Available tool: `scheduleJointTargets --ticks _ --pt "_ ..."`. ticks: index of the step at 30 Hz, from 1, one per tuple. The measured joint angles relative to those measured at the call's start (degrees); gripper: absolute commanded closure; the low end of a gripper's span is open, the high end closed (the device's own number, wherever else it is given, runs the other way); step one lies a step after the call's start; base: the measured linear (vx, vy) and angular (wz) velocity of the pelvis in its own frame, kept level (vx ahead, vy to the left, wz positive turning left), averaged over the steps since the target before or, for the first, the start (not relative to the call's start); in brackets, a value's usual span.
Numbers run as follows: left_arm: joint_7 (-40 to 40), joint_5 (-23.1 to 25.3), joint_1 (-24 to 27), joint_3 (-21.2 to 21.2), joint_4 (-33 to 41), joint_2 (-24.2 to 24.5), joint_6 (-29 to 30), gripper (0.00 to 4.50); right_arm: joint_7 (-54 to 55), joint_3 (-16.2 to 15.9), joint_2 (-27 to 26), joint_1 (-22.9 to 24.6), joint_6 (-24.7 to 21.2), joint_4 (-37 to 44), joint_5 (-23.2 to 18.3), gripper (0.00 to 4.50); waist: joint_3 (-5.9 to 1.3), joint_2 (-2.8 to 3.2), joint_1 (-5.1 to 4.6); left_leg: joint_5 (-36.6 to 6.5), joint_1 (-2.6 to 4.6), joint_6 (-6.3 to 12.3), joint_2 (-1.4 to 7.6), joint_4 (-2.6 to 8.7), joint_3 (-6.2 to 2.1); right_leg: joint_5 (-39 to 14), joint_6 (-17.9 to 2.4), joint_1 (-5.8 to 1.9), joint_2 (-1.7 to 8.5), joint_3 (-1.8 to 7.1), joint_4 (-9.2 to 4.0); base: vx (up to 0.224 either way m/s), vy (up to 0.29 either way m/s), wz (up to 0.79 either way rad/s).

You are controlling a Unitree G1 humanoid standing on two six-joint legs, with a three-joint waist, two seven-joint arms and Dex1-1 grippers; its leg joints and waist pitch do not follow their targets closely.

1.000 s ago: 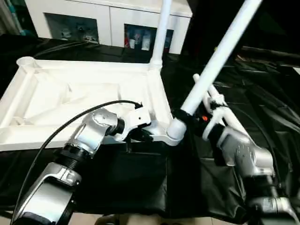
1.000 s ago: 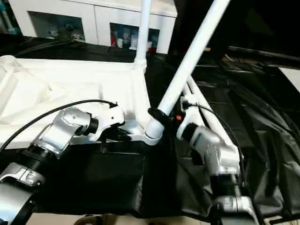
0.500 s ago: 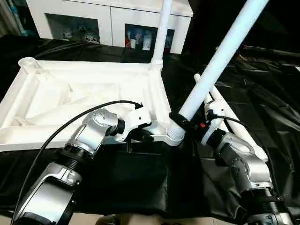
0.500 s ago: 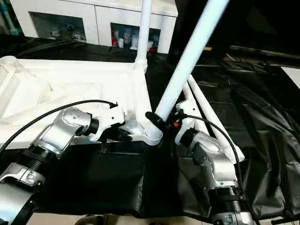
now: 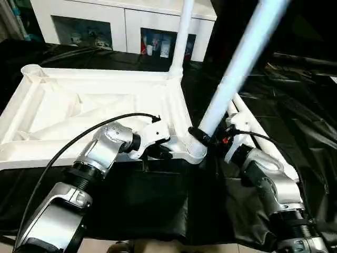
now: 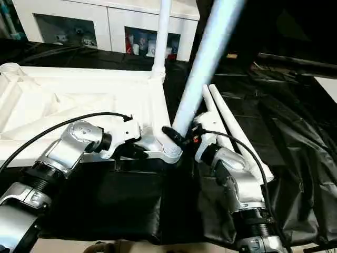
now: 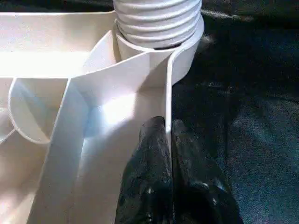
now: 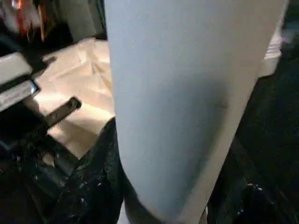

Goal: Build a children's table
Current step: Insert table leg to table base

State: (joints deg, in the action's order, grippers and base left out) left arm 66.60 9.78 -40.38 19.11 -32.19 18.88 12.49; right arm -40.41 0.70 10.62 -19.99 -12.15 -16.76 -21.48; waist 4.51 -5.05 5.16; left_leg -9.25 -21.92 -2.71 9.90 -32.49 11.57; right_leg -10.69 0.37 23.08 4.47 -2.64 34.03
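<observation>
Head views show the leg now steeper, just behind the table's near corner socket, right gripper clasping its base, spare legs beside; left wrist view: left gripper pinches the rim.

The upturned white plastic children's table is looking smooth and faintly glossy, its threaded leg base ridged. The black cloth is lying creased, sheeny. The silver metal forearms are gleaming.

White glass-door cabinet, black-cloth work table
</observation>
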Motion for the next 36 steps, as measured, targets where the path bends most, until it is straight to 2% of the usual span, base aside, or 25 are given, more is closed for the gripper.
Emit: scheduleJointTargets --ticks 7,10,14,18,22,27,30,36 --pt "0.0 0.01 0.0 0.13 -0.14 0.01 -0.53 4.5 0.8 2.2 -1.68 1.57 0.59 -0.82 -2.52 2.64 -0.04 0.11 0.14 0.0 0.0 0.0 0.0 0.01 0.0 0.05 -0.07 -0.01 0.0 -0.02 0.01 0.0 0.0 0.0" --pt "-0.02 -0.02 -0.01 0.14 -0.55 -0.06 -1.0 4.5 1.66 2.42 -2.74 3.08 2.59 -0.62 -2.57 2.64 -0.11 0.31 0.17 0.0 0.0 0.0 0.0 0.01 0.0 0.16 -0.26 -0.02 0.0 0.0 0.0 0.0 0.0 0.0" --pt "-0.09 -0.07 -0.05 0.14 -0.91 -0.1 -1.39 4.5 3.44 0.06 -2.68 5.4 6.43 2.1 0.94 2.64 -0.15 0.49 0.21 0.0 0.01 -0.01 0.0 0.02 -0.01 0.05 -0.08 -0.02 0.0 -0.02 -0.01 0.0 0.0 0.0" --pt "-0.13 -0.08 -0.05 0.14 -0.92 -0.03 -1.44 4.5 4.26 -1.32 -2.41 6.58 7.57 3.85 3.35 2.64 -0.14 0.48 0.13 0.0 0.01 -0.01 0.0 0.03 -0.01 0.01 -0.02 -0.01 0.0 0.0 -0.02 0.0 0.0 0.0" --pt "-0.13 -0.08 -0.04 0.15 -0.88 0.04 -1.51 4.5 3.91 -2.3 -1.33 6.31 7.28 4.41 3.84 2.64 -0.11 0.42 0.1 0.0 0.01 0.0 0.0 0.05 -0.01 0.0 0.0 -0.01 0.0 0.0 -0.07 0.0 0.0 0.0" --pt "-0.1 -0.08 -0.03 0.4 -0.56 0.54 -1.85 4.5 1.57 -3.32 0.93 4.1 4.84 4.11 3.89 2.64 0.01 0.08 -0.03 0.0 0.03 -0.01 -0.01 0.13 -0.01 0.0 0.01 0.01 0.0 -0.01 -0.07 0.0 0.0 0.0" --pt "-0.03 -0.01 -0.02 0.62 -0.22 0.9 -2.31 4.5 -1.24 -3.72 2.73 2.29 3.2 3.05 3.94 2.64 0.12 -0.33 -0.1 0.0 0.04 0.0 -0.01 0.21 -0.02 -0.01 0.01 0.03 0.0 -0.03 -0.06 0.0 0.0 0.0" --pt "0.52 -0.03 0.64 1.0 1.5 1.33 -2.32 4.5 -6.54 -5.74 6.56 -0.68 1.08 1.63 4.44 2.64 0.14 -0.57 0.0 0.0 0.03 -0.01 -0.01 0.31 -0.02 -0.08 0.13 0.05 0.0 -0.05 -0.08 0.0 0.0 0.0"
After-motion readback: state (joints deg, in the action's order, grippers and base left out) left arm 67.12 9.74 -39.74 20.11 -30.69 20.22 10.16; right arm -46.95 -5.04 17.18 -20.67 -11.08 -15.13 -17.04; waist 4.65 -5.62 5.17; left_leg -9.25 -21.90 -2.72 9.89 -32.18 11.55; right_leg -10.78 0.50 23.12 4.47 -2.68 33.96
